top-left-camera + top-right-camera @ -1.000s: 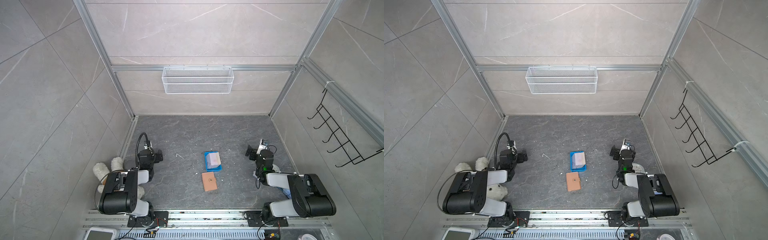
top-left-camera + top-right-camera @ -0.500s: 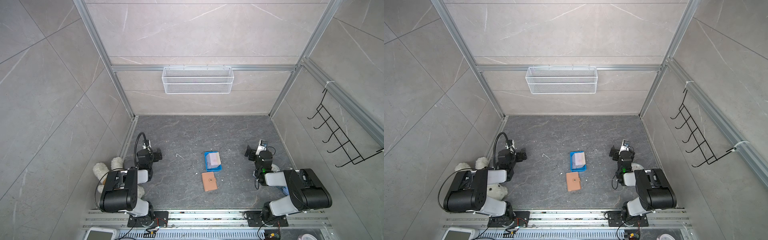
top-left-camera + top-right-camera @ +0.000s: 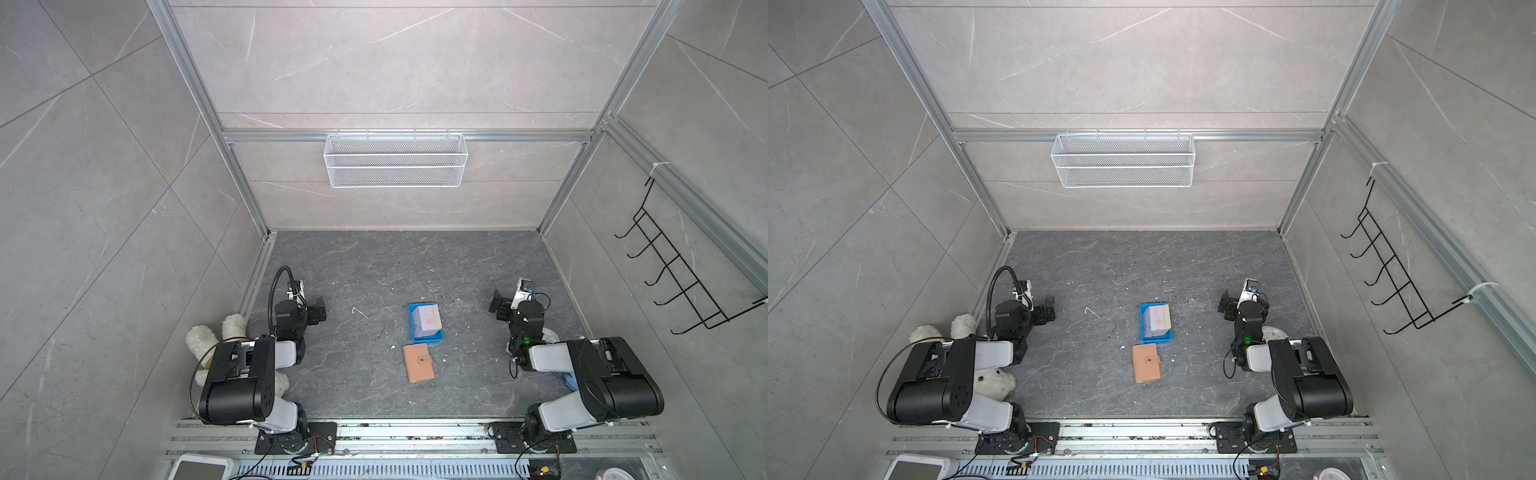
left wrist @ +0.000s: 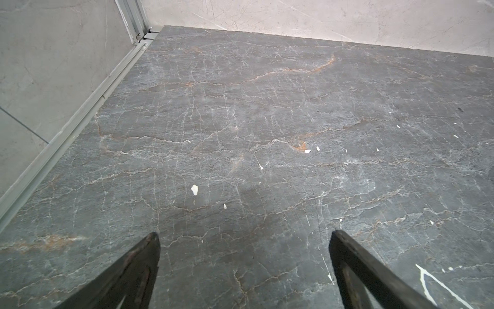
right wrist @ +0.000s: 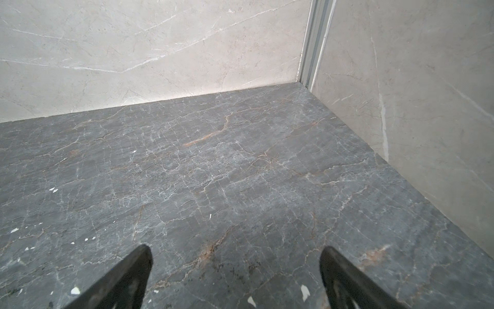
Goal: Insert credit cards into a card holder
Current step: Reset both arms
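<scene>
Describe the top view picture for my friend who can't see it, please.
A closed tan wallet lies on a dark grey table, beside a blue tray holding a stack of pale cards. The robot's left tool and right tool sit at the sides, open and empty.

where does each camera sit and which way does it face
Top views: high at the front, looking down toward the back wall; both arms show, flanking the card holder and credit cards in the blue tray.
Left wrist: behind the open left claw, facing the back-left corner across the tabletop.
Right wrist: behind the open right claw, facing the back-right corner.
Shared by the wrists: tabletop, back wall.
</scene>
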`<move>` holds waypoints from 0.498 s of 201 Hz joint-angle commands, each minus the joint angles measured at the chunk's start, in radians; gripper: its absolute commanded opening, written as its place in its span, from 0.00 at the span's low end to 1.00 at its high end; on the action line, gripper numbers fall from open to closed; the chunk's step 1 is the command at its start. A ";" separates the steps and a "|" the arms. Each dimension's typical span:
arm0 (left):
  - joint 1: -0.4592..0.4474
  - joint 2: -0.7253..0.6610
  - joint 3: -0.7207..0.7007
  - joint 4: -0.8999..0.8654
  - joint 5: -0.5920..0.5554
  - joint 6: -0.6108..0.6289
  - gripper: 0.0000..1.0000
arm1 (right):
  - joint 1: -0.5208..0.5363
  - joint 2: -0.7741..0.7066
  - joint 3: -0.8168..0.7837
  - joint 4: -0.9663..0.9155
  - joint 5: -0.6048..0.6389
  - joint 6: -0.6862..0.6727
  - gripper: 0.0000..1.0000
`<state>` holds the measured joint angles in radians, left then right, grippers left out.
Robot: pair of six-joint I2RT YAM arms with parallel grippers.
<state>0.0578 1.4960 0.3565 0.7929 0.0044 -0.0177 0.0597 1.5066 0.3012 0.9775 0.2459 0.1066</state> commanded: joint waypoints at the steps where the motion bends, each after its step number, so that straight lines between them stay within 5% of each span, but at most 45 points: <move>1: 0.006 0.006 0.010 0.041 -0.031 0.003 1.00 | 0.006 0.010 0.016 0.000 -0.091 -0.052 1.00; 11: 0.006 0.006 0.009 0.043 -0.032 0.004 1.00 | 0.006 0.011 0.029 -0.026 -0.191 -0.096 0.99; 100: 0.007 0.006 0.009 0.043 -0.033 0.005 1.00 | -0.001 0.013 0.047 -0.062 -0.166 -0.075 1.00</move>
<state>0.0597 1.4960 0.3565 0.7925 -0.0231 -0.0181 0.0605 1.5116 0.3313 0.9356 0.0887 0.0475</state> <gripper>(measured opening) 0.998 0.991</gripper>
